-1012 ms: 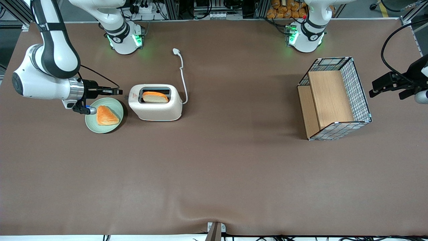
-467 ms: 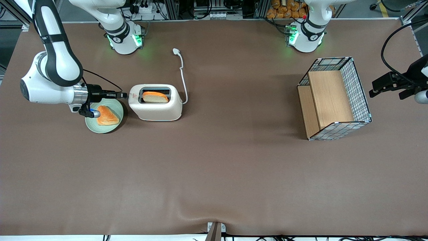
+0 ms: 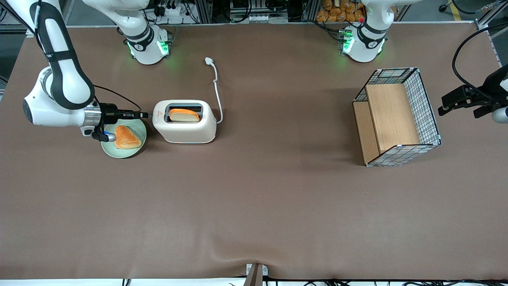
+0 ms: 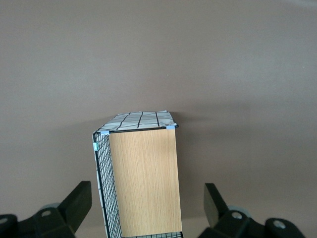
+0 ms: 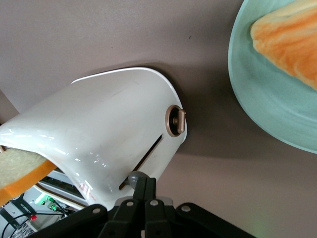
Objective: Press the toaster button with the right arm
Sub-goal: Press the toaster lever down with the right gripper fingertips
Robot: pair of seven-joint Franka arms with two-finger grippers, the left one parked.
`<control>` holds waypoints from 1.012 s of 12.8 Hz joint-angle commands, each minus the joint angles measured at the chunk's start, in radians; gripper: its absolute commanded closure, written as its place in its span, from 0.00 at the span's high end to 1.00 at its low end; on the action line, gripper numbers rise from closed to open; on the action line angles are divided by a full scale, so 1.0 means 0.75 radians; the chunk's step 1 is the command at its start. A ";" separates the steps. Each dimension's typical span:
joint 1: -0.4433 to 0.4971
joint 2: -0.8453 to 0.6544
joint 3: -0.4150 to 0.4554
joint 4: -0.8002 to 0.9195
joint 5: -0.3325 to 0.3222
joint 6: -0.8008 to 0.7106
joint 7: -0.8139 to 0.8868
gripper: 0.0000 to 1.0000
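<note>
The cream-white toaster (image 3: 186, 129) stands on the brown table with a slice of bread (image 3: 184, 115) in its dark top slot. Its narrow end with the red mark faces the right arm (image 3: 59, 91). My gripper (image 3: 145, 115) slants down, just in front of that end. In the right wrist view the black fingertips (image 5: 148, 184) are pressed together, and my gripper (image 5: 146, 182) touches the pale grey toaster button (image 5: 132, 178) at the end of a dark slit in the toaster (image 5: 99, 124). The gripper holds nothing.
A green plate (image 3: 137, 128) with a piece of toast (image 3: 126, 137) lies under the wrist, beside the toaster; it also shows in the right wrist view (image 5: 257, 94). The white cord and plug (image 3: 209, 60) run toward the arm bases. A wire-and-wood basket (image 3: 397, 117) stands toward the parked arm's end.
The right arm has moved down a little at the toaster's narrow end, bringing the shut fingertips up to the button. The toaster has not moved.
</note>
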 commanded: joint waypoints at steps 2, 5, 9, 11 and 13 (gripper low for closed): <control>-0.013 0.005 0.011 -0.013 0.039 0.016 -0.043 0.00; -0.005 0.018 0.011 -0.013 0.037 0.032 -0.043 0.00; 0.001 0.056 0.014 -0.013 0.039 0.046 -0.067 0.00; 0.001 0.081 0.014 -0.013 0.039 0.069 -0.094 0.00; 0.009 0.116 0.016 -0.010 0.046 0.095 -0.100 0.00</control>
